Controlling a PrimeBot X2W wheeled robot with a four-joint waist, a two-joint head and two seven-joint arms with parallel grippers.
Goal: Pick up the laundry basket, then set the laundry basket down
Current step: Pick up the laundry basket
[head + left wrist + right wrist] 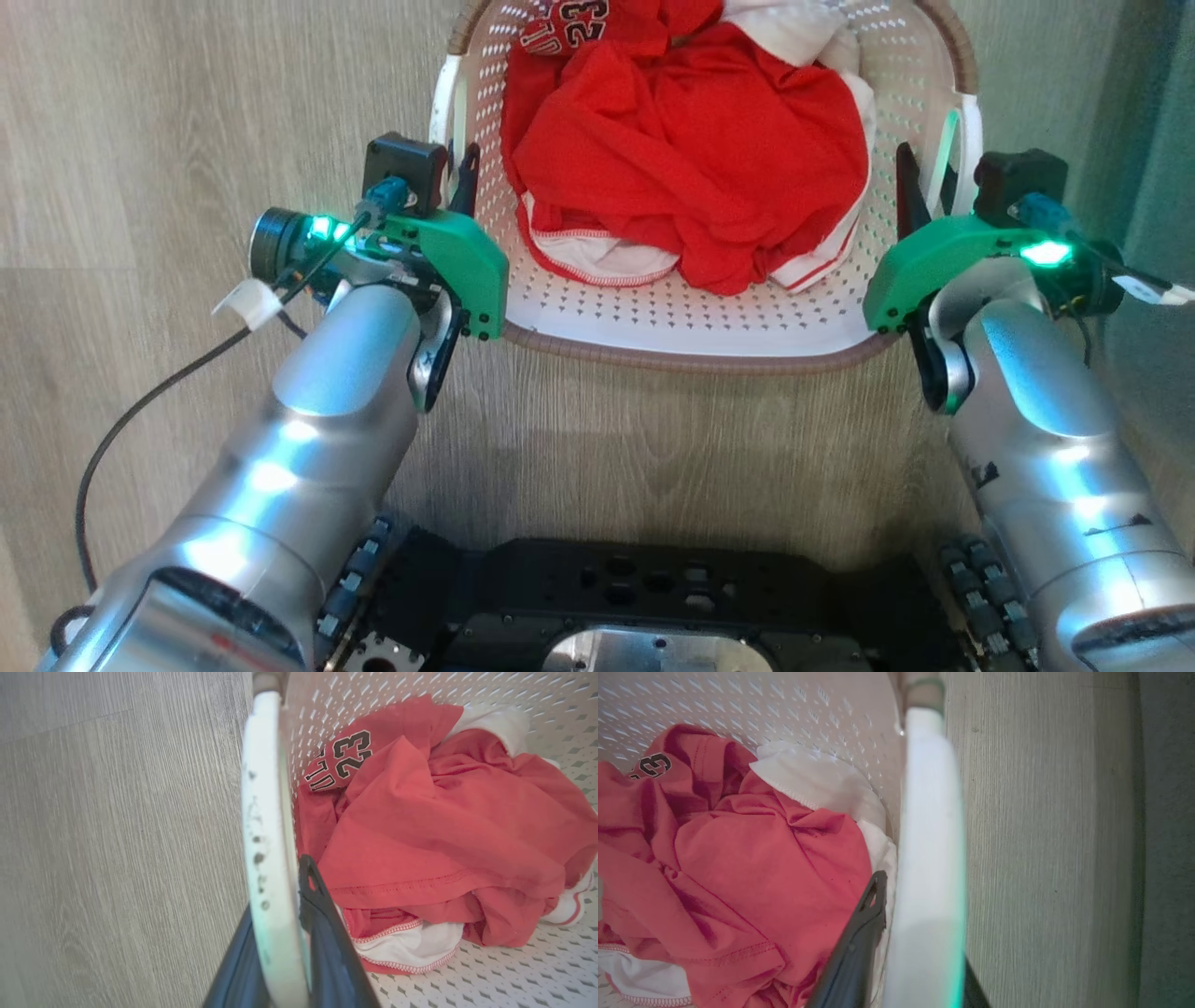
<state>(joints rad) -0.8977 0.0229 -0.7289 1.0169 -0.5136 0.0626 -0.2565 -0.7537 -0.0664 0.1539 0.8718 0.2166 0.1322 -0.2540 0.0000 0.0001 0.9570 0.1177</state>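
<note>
Gripping the laundry basket (691,322) by its two white side handles, the robot has it straight ahead, at 12 o'clock from its dark base (644,579), over the grey wooden floor (140,140). I cannot tell from these views if the basket stands on the floor or hangs just above it.

The left gripper (457,177) is at the basket's 9 o'clock side. In the left wrist view its two dark fingers (322,933) lie on both sides of the left handle (264,812), touching it, so the jaws are closed down to the thickness of the handle. The right gripper (934,182) is at the 3 o'clock side. In the right wrist view, one finger (859,938) is pressed on the inner face of the right handle (931,812) and a small dark part shows on the outer side, so I judge this one is also closed on its handle.

Inside the basket lies a heap of red clothes (691,159) with some white cloth (794,28) at 1 o'clock.

I think the risks are these:
- the handles are smooth and thin, so one could slip between the fingers;
- if one arm goes higher than the other, the basket tilts and the clothes slide to one side;
- if the arms pull apart or push together, the plastic could bend or a handle could come free.
</note>
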